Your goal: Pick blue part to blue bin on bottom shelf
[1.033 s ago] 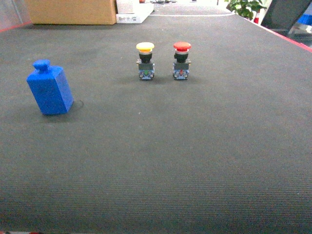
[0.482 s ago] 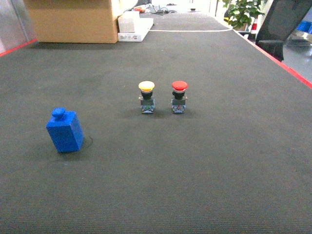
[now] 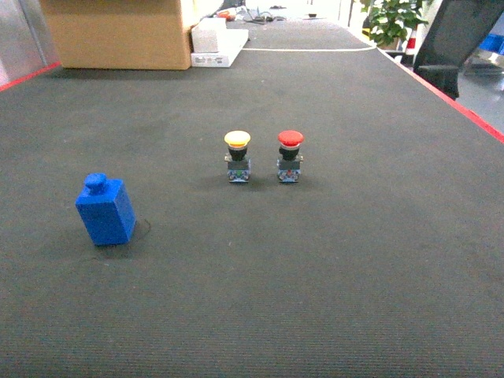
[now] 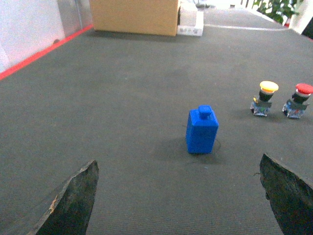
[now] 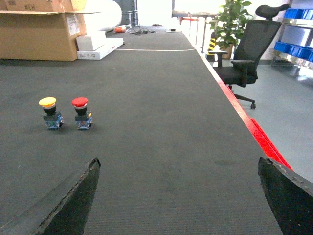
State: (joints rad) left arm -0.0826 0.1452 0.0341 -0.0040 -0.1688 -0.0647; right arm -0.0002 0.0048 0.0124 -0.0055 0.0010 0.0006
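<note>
The blue part [image 3: 106, 211] is a small blue block with a round knob on top. It stands upright on the dark mat at the left. In the left wrist view the blue part [image 4: 202, 131] lies ahead of my left gripper [image 4: 178, 159], slightly right of its centre and well apart from it. That gripper is open and holds nothing. My right gripper [image 5: 178, 159] is open too, over bare mat. Blue bins [image 5: 288, 47] sit on a metal rack at the far right; I cannot tell which tier is the bottom shelf. Neither gripper shows in the head view.
A yellow push button [image 3: 237, 156] and a red push button [image 3: 290, 155] stand side by side mid-mat. A cardboard box [image 3: 114, 31] and a white box [image 3: 219, 43] sit at the back. A red strip [image 5: 257, 134] marks the mat's right edge, with an office chair [image 5: 244, 49] beyond.
The head view pulled back and tilted up over the first half second, so the blue part and buttons look smaller and lower. Since then almost nothing has shifted.
</note>
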